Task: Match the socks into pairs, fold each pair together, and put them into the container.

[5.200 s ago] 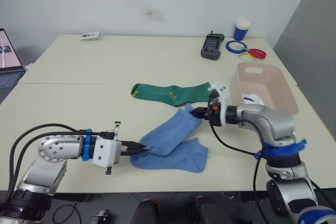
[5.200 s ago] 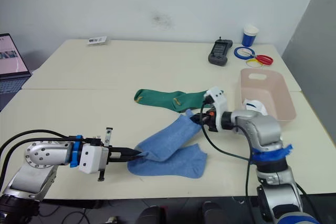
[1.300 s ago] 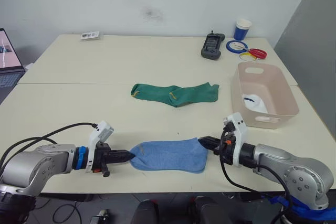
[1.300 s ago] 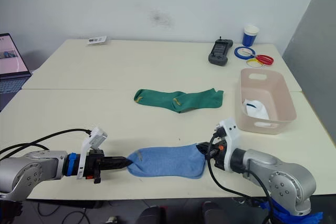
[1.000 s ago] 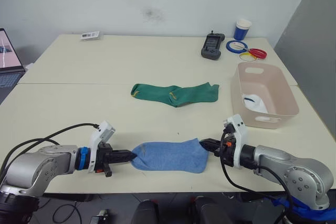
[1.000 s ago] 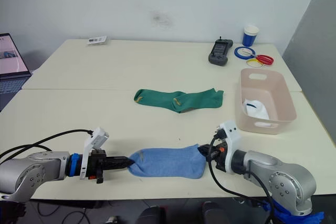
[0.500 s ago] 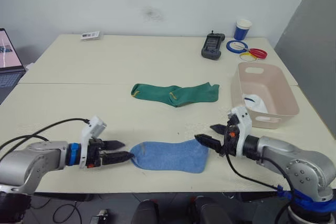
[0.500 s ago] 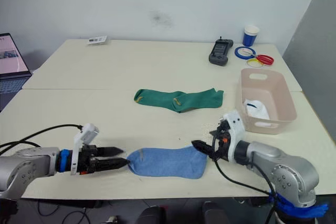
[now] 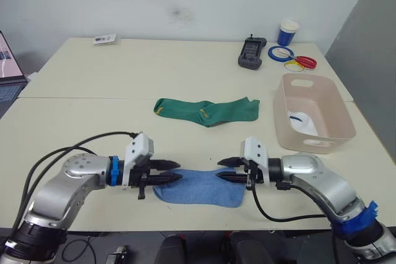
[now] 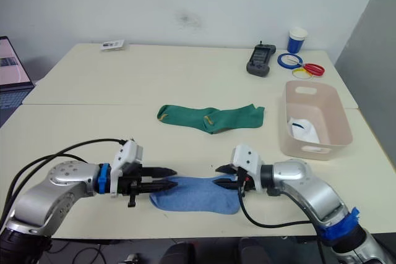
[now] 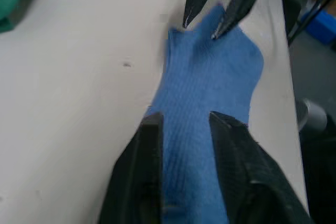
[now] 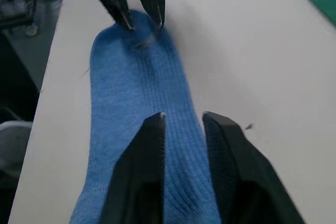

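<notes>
Cream-coloured tabletop (image 9: 93,100) stretches out below a pale wall, and near its front edge lies a light blue ankle sock pair (image 9: 199,187), stacked flat and lengthwise between the two arms. The left gripper (image 9: 173,172) hovers over one end of the blue pair with its two black fingers parted, nothing between them; the right gripper (image 9: 224,169) faces it over the other end, fingers likewise spread and holding nothing. Farther back, near the middle of the table, the dark green socks with small yellow marks (image 9: 206,110) lie stretched out together, well apart from the blue ones. On the robot's right stands the pale pink-beige rectangular plastic tub (image 9: 337,106), with a white sock (image 9: 302,122) inside it. Behind the tub, toward the far right corner, sit a black handheld device (image 9: 250,52), a blue paper cup (image 9: 286,32) and coloured tape rings (image 9: 291,59).
</notes>
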Controlling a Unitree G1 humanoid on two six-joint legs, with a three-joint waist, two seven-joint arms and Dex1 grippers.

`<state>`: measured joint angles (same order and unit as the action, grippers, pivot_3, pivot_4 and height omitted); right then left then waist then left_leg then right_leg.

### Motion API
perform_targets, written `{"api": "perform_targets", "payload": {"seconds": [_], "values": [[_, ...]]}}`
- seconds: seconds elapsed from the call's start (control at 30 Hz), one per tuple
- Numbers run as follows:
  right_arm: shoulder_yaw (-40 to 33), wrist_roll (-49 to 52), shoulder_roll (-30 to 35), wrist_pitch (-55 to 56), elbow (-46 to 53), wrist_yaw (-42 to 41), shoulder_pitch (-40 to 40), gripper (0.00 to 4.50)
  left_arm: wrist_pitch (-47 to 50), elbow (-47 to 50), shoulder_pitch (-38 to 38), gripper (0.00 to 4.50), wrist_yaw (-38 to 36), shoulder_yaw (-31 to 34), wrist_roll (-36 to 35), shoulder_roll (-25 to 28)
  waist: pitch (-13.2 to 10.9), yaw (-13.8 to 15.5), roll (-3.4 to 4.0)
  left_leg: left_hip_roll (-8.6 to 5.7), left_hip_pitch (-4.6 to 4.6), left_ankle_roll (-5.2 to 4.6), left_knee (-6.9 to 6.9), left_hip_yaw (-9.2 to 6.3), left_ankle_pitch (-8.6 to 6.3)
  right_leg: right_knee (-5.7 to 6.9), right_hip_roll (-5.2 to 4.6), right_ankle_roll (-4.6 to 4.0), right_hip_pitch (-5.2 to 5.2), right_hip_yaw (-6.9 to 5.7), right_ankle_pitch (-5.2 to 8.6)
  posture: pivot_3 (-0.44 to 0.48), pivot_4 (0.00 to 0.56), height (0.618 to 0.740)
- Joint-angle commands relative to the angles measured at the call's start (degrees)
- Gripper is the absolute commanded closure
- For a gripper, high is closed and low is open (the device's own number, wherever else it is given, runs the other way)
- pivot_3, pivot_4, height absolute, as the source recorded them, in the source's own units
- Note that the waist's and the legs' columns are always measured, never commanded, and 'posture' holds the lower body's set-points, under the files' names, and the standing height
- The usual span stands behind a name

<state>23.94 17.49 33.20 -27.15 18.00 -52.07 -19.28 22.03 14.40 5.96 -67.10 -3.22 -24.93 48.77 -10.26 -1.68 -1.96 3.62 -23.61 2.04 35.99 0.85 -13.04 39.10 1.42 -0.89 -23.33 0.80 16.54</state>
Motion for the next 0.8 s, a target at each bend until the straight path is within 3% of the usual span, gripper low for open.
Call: {"api": "perform_targets", "payload": {"seconds": [0.03, 0.33, 0.47, 0.8], "values": [[2.02, -3.8, 0.35, 6.34, -3.53, -2.7, 1.03, 4.5, -8.18, -3.61, -1.44, 4.48, -0.02, -1.37, 6.77, 1.06, 0.0, 0.04, 0.0, 0.0, 0.0, 0.0, 0.01, 0.02, 0.0, 0.0, 0.0, 0.0, 0.0, 0.0, 0.0, 0.0, 0.15, 0.74], [-1.64, -6.49, 3.8, 12.63, -8.45, -4.33, 6.35, 4.5, -9.95, -7.08, -8.69, 4.48, 1.82, 1.61, 7.46, 0.83, 0.14, 0.04, 0.02, 0.05, 0.31, 0.0, 0.06, 0.29, 0.0, 0.05, -0.23, 0.17, 0.26, 0.16, -0.11, 0.0, 0.15, 0.74], [-4.08, -5.58, 6.37, 12.06, -5.1, -5.32, 8.25, 4.5, -8.05, -5.88, -10.35, 4.48, 1.94, 3.94, 4.47, 0.55, 0.14, 0.01, 0.03, 0.07, 0.82, -0.01, 0.0, 0.35, 0.0, 0.04, -0.25, 0.16, 0.73, 0.19, -0.1, 0.0, 0.15, 0.74], [-13.26, 6.38, 4.39, -2.45, 8.24, -1.57, 6.93, 4.5, -1.54, -1.05, -8.79, 4.48, 2.42, 9.53, -3.14, 0.42, 0.12, 0.03, 0.04, 0.09, 0.73, 0.0, 0.0, 0.27, 0.0, 0.04, -0.29, 0.17, 0.7, 0.14, -0.1, 0.0, 0.15, 0.74]]}}
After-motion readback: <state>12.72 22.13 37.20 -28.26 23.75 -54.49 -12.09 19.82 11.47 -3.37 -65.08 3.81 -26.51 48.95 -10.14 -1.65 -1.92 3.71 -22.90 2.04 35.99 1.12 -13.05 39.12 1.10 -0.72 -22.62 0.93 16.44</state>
